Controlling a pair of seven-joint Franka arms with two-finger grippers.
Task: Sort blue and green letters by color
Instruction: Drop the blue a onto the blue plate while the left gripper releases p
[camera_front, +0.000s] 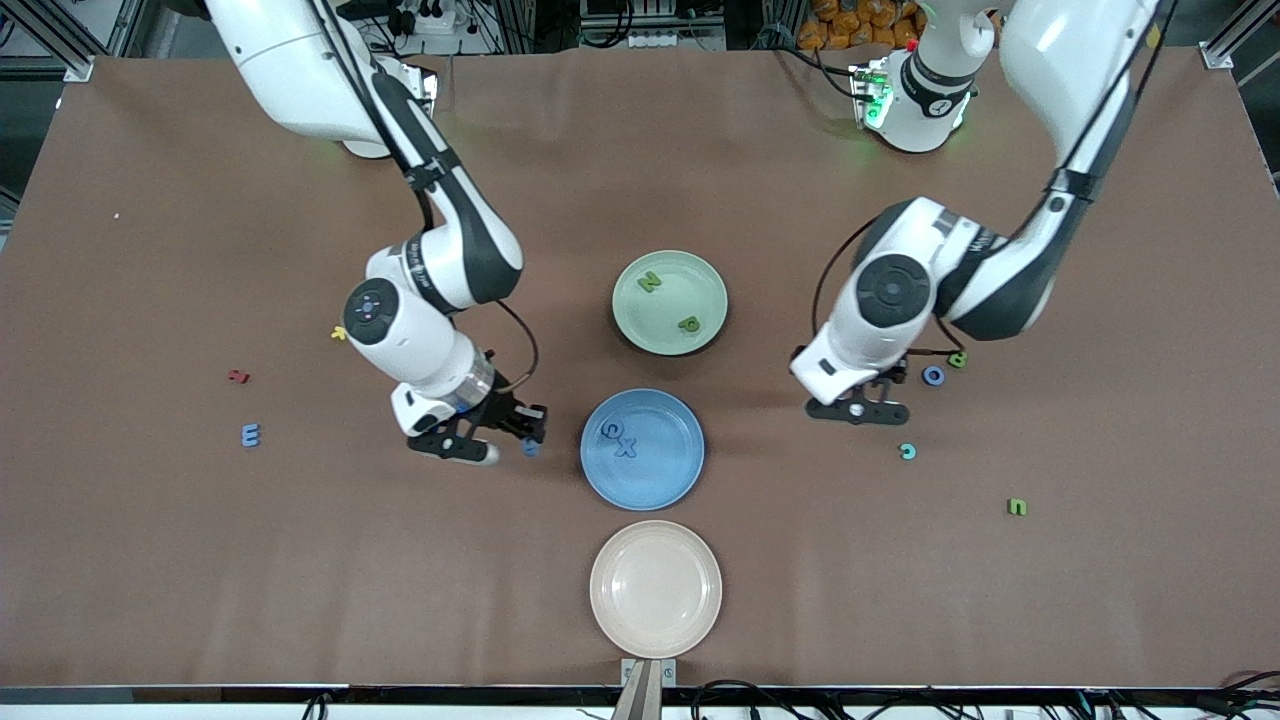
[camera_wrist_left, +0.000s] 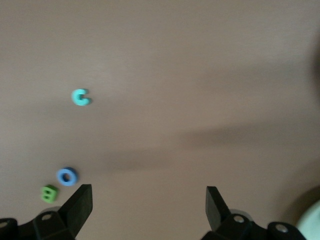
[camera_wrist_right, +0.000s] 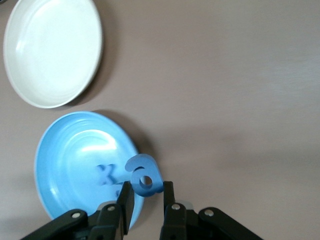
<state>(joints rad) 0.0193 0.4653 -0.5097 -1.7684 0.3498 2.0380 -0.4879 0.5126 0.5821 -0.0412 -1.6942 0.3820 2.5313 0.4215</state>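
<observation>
Right tool (camera_front: 512, 432): clenched on a blue letter (camera_wrist_right: 143, 176), held up over the worktop (camera_front: 200, 560) just beside the blue plate (camera_front: 690, 470).
Blue plate contents: two blue letters, an X (camera_front: 627, 449) and what may be a C (camera_front: 611, 431); the shape is hard to read.
Left tool (camera_front: 868, 400): released, fingers (camera_wrist_left: 80, 202) spread wide with nothing between them, over bare worktop.
Near left tool: blue O (camera_front: 933, 375) and green letter (camera_front: 958, 359) just beside each other, close by; teal C (camera_front: 907, 451) a little off, apart from the pair.
Green n (camera_front: 1016, 507): well apart from the left tool, toward the left arm's end.
Green plate (camera_front: 712, 285): between the two tools, holds a green N (camera_front: 650, 283) and green P (camera_front: 688, 324).
Cream plate (camera_front: 610, 610): near the blue plate, well apart from both tools.
Right arm's end: blue E (camera_front: 250, 435), red letter (camera_front: 238, 377), yellow letter (camera_front: 338, 333), all on the worktop, apart from the right tool.
</observation>
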